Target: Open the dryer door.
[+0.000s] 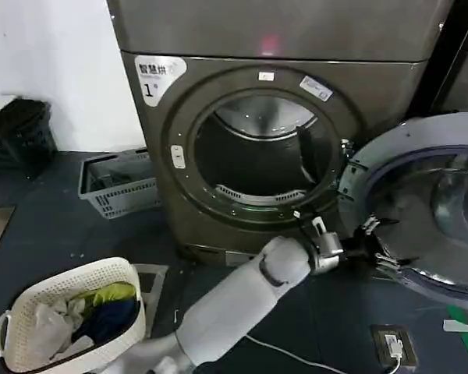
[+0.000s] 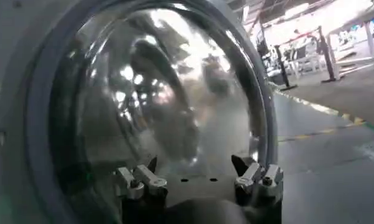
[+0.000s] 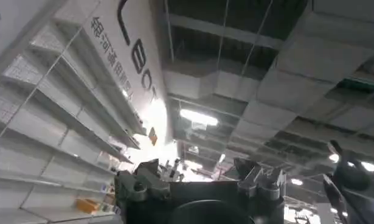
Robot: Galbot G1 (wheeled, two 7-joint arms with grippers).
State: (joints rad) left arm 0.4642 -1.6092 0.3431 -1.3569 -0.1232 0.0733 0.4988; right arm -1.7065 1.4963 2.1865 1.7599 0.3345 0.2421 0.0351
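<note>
dryer door (image 1: 433, 204) already swung wide, right of dryer (image 1: 273, 117) drum mouth; left gripper (image 1: 372, 244) fingers spread, empty, at door's inner rim; push outward gently, then retract; right gripper (image 3: 202, 182) fingers apart, idle
</note>
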